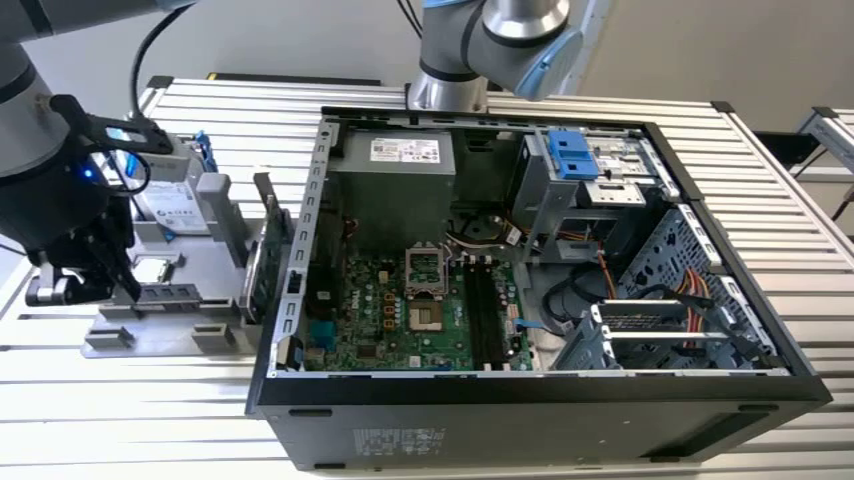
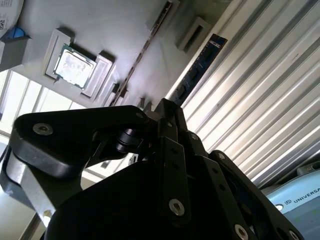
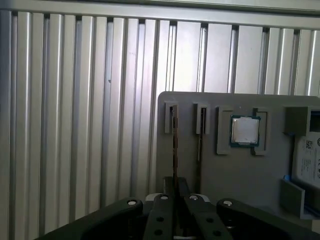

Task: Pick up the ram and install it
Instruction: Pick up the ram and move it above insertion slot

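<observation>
The ram (image 1: 167, 293) is a thin dark stick with black chips, held in my gripper, lifted out of its slot at the front of the grey fixture (image 1: 160, 335), to the exterior view's left of the open computer case (image 1: 534, 395). In both wrist views the ram (image 3: 175, 150) (image 2: 200, 65) runs straight into my gripper (image 3: 175, 182) (image 2: 167, 107). The fingers sit close together on either side of the stick's end. In the exterior view my gripper (image 1: 127, 285) is low over the fixture at that end of the ram.
A second thin stick (image 3: 199, 145) stands in the neighbouring slot, beside a square processor (image 3: 245, 130). A hard drive (image 1: 174, 210) and an upright expansion card (image 1: 274, 260) also sit on the fixture. The motherboard (image 1: 387, 320) with long black slots (image 1: 483, 310) lies inside the case.
</observation>
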Robot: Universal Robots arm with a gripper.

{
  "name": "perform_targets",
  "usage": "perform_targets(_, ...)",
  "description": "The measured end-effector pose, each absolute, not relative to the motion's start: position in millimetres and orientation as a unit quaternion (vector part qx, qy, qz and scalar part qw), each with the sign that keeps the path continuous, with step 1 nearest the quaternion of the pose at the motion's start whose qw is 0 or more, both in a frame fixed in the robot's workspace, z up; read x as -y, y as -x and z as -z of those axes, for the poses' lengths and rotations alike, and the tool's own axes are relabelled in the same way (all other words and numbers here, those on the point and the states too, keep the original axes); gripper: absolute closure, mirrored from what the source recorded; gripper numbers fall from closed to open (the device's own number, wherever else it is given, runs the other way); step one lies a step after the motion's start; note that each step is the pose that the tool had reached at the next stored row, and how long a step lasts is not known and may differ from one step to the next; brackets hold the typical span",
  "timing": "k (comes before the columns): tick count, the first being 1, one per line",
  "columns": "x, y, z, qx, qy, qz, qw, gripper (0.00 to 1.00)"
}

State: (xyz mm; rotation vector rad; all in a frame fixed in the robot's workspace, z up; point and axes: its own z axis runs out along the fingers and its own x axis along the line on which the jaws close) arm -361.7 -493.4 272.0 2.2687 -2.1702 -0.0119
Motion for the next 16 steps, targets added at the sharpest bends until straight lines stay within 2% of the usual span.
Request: perform_targets(16, 493.4, 361.6, -298.7, 0.691, -0.723, 0.004, 0.001, 1.0)
